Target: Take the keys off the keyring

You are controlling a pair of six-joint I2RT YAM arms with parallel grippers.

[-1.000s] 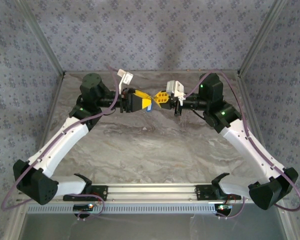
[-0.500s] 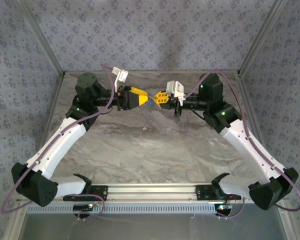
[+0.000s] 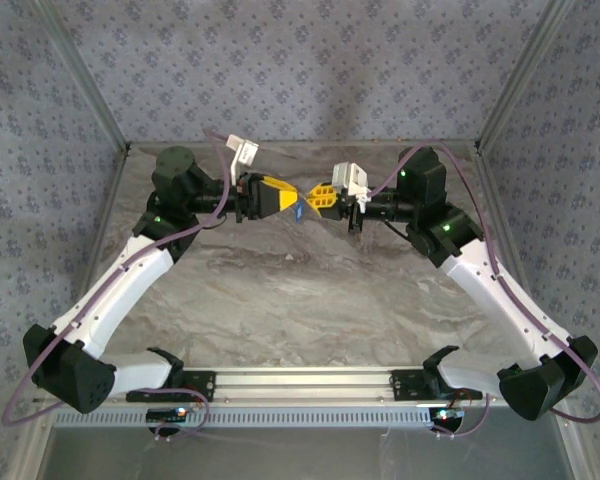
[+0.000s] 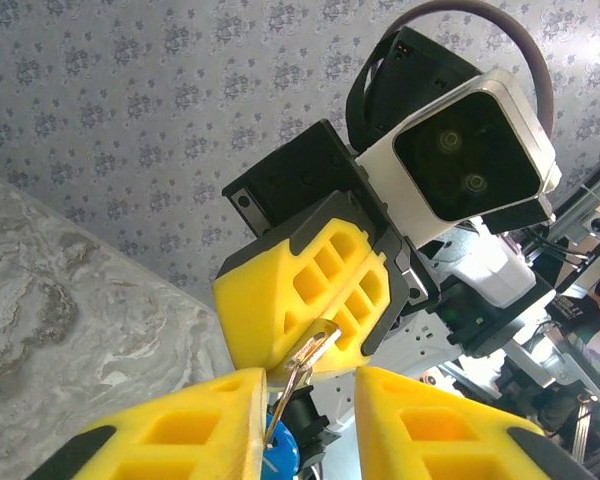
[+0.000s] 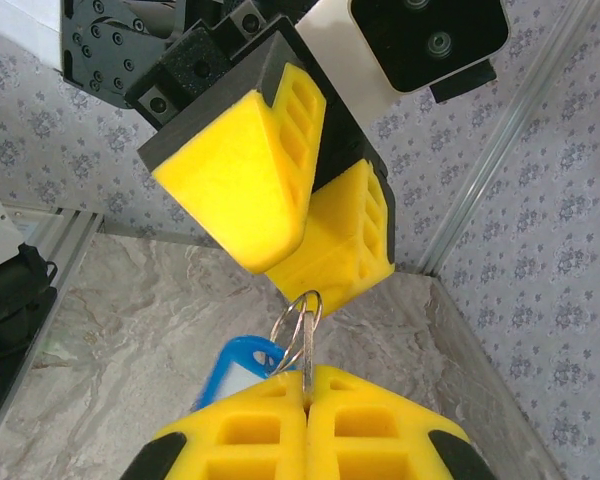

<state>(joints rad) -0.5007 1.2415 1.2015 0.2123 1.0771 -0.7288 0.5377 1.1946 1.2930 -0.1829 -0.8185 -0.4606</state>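
The right gripper (image 5: 306, 392) fingers (image 5: 250, 430) clamp a thin, stiff key on the ring, the left gripper (image 4: 308, 385) fingers stand apart; the blue tag at lower left seems light and slippery.

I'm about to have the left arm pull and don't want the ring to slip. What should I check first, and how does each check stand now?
1. Right gripper clamped on the key: ok, its pads are shut with the key between them.
2. Left gripper gripping the ring: not ok, its fingers stand apart with the ring in the gap.
3. Tag free of the pads: cannot tell, the blue tag hangs from the ring close to the right gripper's pad.
4. Ring off the table: ok, the grippers meet in the air above it.
5. Single keys told apart: cannot tell, too small.
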